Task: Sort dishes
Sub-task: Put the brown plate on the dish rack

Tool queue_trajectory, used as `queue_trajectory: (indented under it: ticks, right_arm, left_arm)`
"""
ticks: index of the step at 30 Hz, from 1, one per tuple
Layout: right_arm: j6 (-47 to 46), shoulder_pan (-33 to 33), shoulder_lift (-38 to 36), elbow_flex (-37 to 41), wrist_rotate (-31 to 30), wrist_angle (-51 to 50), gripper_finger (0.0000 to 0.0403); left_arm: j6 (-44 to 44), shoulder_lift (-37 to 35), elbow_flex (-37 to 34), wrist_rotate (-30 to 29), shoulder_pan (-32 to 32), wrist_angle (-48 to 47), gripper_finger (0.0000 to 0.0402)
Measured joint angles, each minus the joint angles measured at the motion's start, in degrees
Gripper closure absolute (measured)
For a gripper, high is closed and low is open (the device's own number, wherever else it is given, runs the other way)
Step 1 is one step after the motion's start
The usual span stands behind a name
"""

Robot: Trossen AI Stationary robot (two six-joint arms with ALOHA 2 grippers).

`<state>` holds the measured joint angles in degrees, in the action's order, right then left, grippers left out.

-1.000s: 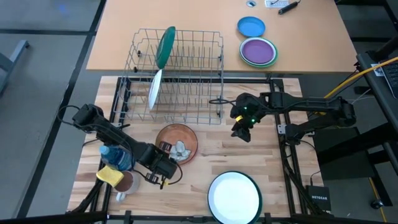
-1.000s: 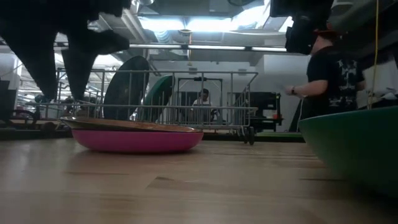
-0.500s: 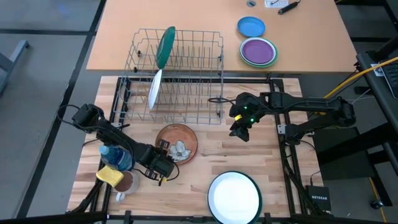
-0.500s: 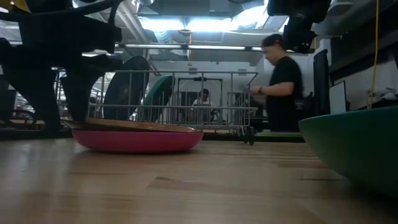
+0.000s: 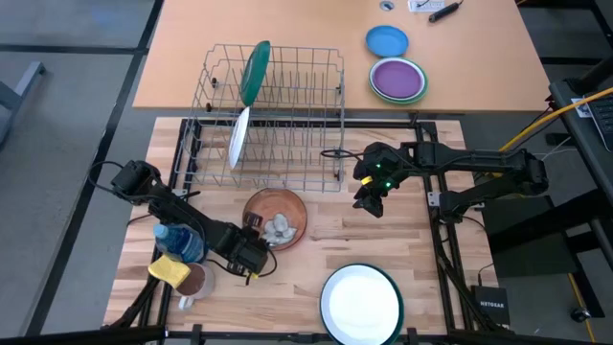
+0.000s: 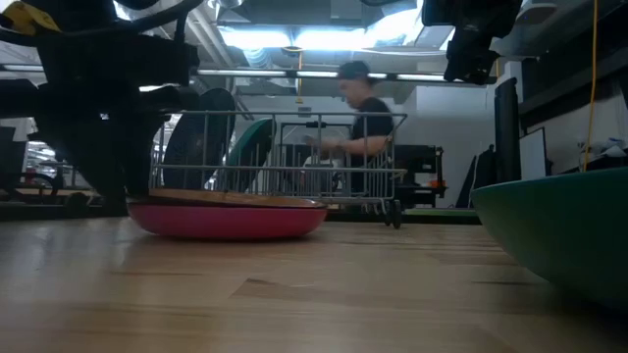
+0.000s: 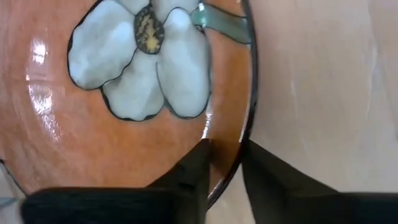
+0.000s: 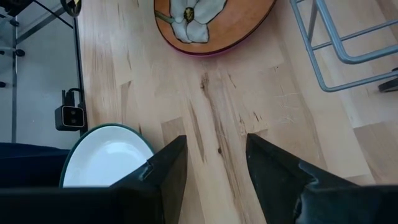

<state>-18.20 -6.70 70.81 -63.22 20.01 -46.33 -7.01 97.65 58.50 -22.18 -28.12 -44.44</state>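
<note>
straddling brown plate [image 7: 124, 124] rim, left gripper [image 7: 225, 163] jaws narrow.

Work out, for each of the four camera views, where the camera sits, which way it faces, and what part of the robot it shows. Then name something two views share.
High view: overhead, facing straight down; both arms, dish rack, white plate.
Low view: table height, facing level across; arms enter from above, pink-bottomed dish ahead.
Left wrist view: on the left arm; left gripper straddling the brown flower dish rim.
Right wrist view: on the right arm; right gripper open above bare table.
Shared: both wrist views show the flower dish.
</note>
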Motion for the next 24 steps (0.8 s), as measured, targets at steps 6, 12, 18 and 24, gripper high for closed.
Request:
queue_trajectory:
  ticks: [6, 12, 18, 24]
  right_arm:
    - [-0.02, 0.00, 0.00, 0.00, -0.02, 0.00, 0.0235]
    - [-0.03, 0.00, 0.00, 0.00, -0.02, 0.00, 0.0235]
    - [-0.03, -0.01, 0.00, 0.00, -0.02, 0.00, 0.0235]
    - [-0.04, -0.02, 0.00, 0.00, 0.00, 0.00, 0.0235]
  left_arm:
    - [0.18, -0.02, 0.06, -0.91, 0.04, 3.03, 0.0392]
    - [-2.27, -0.02, 0.78, 0.04, 0.07, 6.04, 0.0398]
    - [-7.82, -0.02, 4.08, 0.54, 0.00, 6.63, 0.0401]
    - [-13.34, -0.02, 6.20, 0.89, 0.07, 7.84, 0.0401]
